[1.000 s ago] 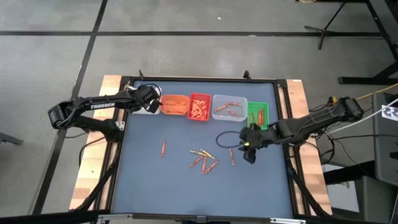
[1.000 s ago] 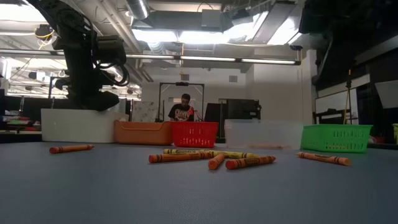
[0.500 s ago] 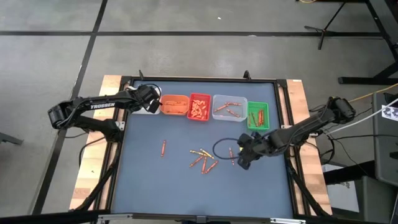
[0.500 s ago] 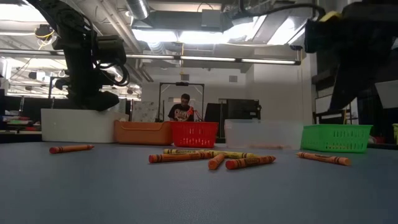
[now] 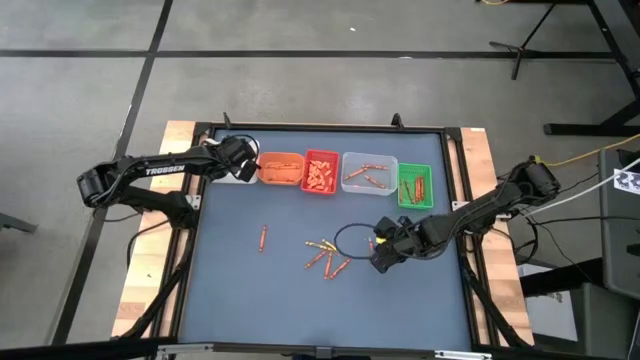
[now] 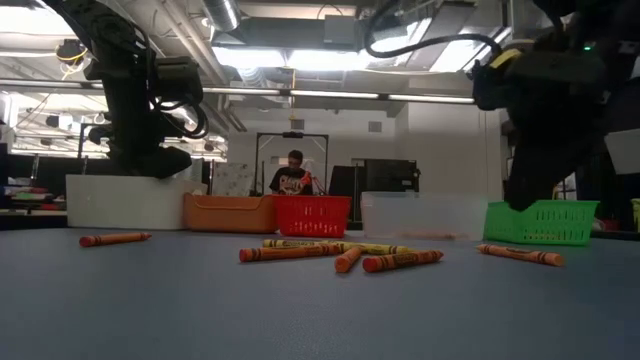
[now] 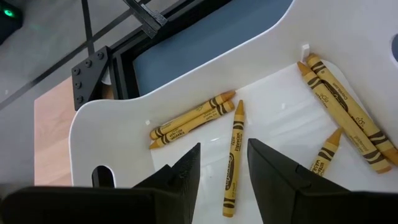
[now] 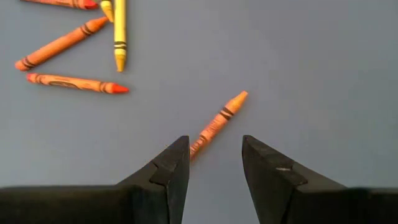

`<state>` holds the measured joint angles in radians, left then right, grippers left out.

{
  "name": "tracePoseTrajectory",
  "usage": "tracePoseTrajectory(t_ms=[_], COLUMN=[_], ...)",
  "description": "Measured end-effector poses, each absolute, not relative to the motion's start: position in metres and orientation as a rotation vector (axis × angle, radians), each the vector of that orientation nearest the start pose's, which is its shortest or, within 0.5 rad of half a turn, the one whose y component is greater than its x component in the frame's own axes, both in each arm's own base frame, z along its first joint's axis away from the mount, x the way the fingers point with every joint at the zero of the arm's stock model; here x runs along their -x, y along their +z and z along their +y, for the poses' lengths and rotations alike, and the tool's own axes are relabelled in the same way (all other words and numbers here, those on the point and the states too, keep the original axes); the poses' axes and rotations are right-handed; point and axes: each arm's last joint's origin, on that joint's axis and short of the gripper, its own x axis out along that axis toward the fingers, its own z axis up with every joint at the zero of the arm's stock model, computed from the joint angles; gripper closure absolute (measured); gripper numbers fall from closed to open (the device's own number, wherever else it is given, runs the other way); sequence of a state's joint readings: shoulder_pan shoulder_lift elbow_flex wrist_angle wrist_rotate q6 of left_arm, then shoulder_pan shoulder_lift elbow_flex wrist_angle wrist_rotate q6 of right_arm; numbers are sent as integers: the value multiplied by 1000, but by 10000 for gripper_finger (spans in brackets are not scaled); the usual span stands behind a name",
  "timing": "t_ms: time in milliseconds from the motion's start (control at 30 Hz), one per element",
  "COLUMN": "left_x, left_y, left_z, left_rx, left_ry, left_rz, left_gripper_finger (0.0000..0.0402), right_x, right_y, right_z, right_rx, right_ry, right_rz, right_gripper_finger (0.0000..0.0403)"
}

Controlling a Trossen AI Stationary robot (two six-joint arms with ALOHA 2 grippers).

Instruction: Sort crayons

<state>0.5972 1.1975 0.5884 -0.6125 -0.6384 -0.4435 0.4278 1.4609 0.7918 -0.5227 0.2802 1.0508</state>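
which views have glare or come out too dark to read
Low view: bright ceiling lights glare from behind, so both arms show as dark silhouettes and the right pincer is unreadable. Left wrist view: the white bin is evenly lit and the yellow crayons are sharp. Right wrist view: soft even light, an orange crayon clear between the open fingers.

Dark arms – left arm (image 5: 150, 172) lettered "TROSSEN" in white, black cable (image 5: 350, 234) seemingly looping off the right.
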Motion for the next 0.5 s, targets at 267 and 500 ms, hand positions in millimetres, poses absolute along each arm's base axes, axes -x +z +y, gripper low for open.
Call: tracePoseTrajectory(t_ms=[267, 500], left_x=[-148, -148], left_y=[173, 173], left_z=[121, 121], left_rx=[307, 307], left_ry=[1335, 1336], left_rz=[1032, 1031], left_gripper_finger=[285, 285], right_x=[-246, -253], right_y=[155, 144], right_z=[102, 106], right_rx=[-496, -499], right_ry=[-472, -470], right_rz=[1038, 1030], right_gripper_finger=[258, 258])
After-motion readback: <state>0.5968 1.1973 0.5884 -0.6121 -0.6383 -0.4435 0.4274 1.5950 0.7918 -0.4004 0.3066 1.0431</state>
